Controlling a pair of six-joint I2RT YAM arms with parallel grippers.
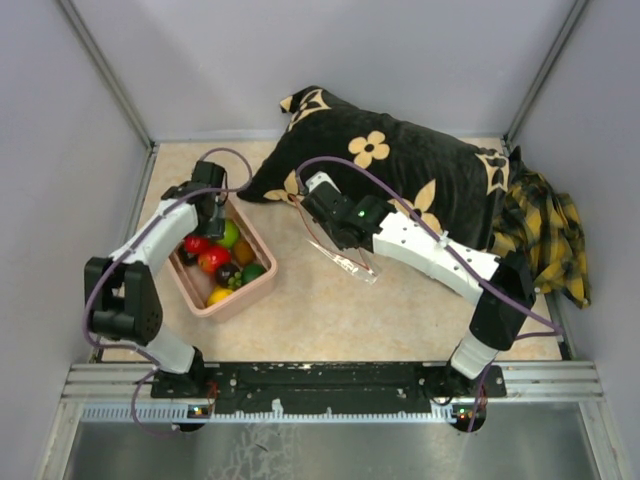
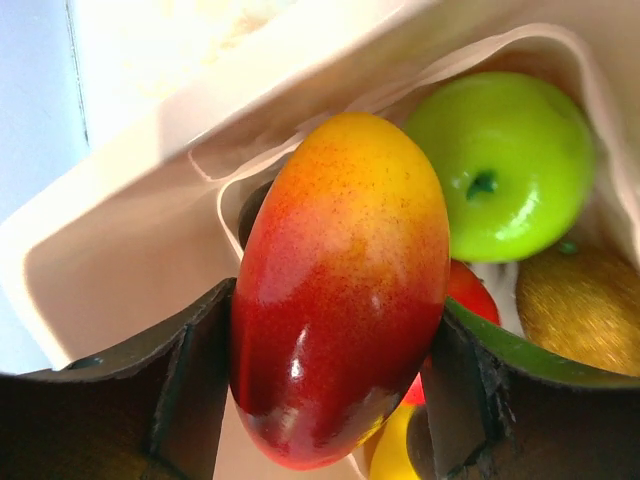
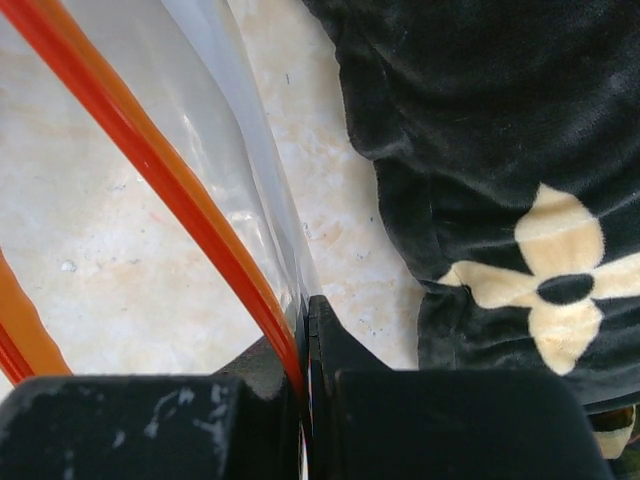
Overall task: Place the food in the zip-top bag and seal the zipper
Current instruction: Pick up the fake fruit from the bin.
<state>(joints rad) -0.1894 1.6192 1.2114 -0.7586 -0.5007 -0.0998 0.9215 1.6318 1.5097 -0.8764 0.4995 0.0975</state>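
Left wrist view is showing the left gripper (image 2: 332, 390) clamping a red-and-yellow glossy toy mango (image 2: 340, 270) across its lower half. One dark finger (image 2: 170, 385) is pressing on each side, the jaws narrowed to the fruit's width. The mango is lying on its side inside the pink rectangular plastic tub (image 2: 120, 260) at frame centre. A shiny green toy apple (image 2: 505, 165) is lying behind it at upper right and a speckled golden-orange toy fruit (image 2: 580, 310) at the right edge. The low, square grip is probably guarding against the slick skin slipping out on a lift.

In the top external view the tub is sitting at centre left, holding all the food that shows. The clear floppy plastic zip-top bag (image 1: 345, 258) is hanging just right of centre above the beige table (image 1: 330, 320), near the tub with bare table between, and no food is showing inside it.

The right gripper (image 3: 305, 345) is pinching one lip of the bag, fully closed on the film. The red-orange plastic zipper strip (image 3: 150, 160) is running from upper left down into the fingers. A second strip is curving away at lower left, so the mouth is gaping. I judge the bag is being held open to receive the mango. The black velvet pillow with tan flowers (image 3: 480, 150) is filling the right of that frame.
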